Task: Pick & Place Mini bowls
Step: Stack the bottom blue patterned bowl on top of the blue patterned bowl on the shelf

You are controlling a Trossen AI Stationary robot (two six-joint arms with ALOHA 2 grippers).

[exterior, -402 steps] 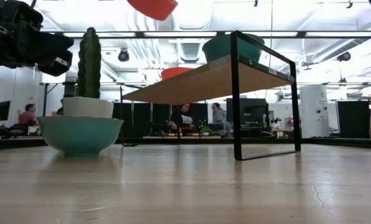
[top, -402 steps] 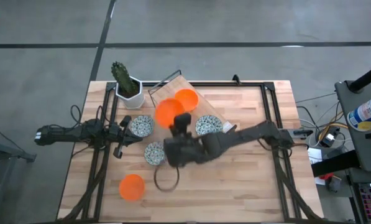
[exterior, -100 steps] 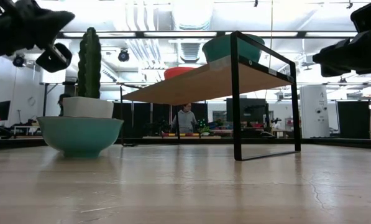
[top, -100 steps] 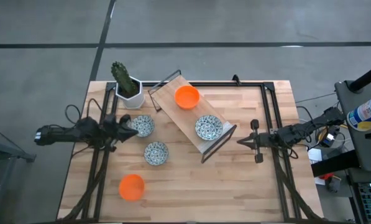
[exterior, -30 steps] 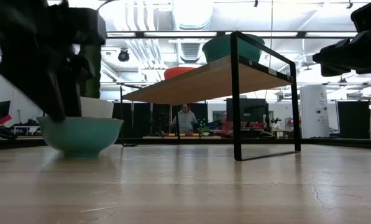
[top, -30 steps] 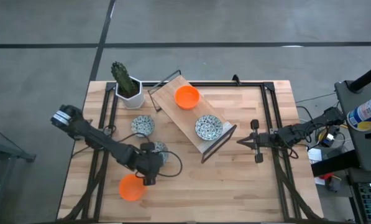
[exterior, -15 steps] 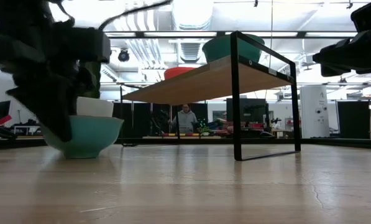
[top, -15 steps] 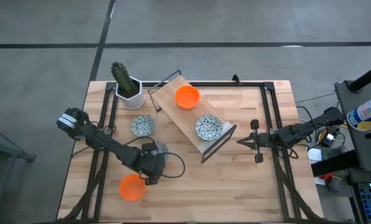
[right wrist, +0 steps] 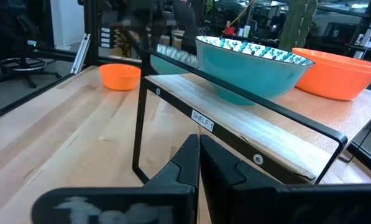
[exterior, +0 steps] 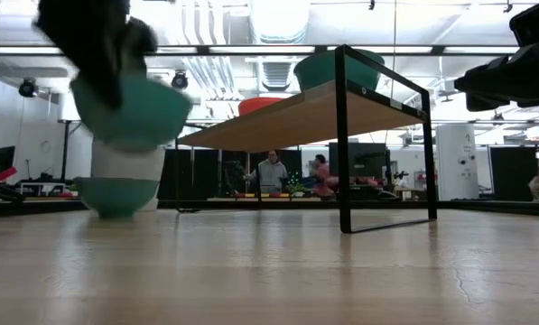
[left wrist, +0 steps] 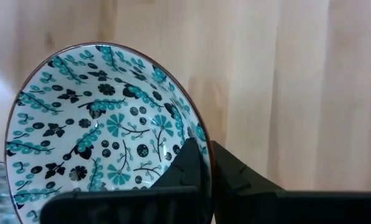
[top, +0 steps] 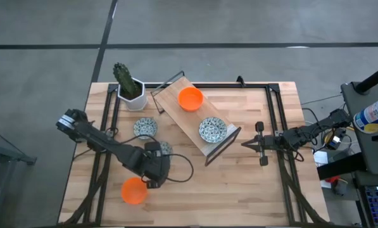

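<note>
The left jaws (left wrist: pixel 201 180) are pinching the rim of a floral mini bowl (left wrist: pixel 104 127) and holding it clear of the bench (exterior: pixel 341 271) (teal outside, patterned inside). An orange bowl (top: pixel 133 190) is sitting just beside them. Farther off, the right jaws (right wrist: pixel 197 158) are hanging closed and empty, facing the shelf (right wrist: pixel 247 134) carrying two bowls

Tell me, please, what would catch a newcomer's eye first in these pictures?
Probably the left gripper, shut on the rim of a floral mini bowl and holding it in the air above the table, left of the shelf. Next, the shelf itself, carrying an orange bowl and another floral bowl. The right gripper waits at the table's right side.
</note>
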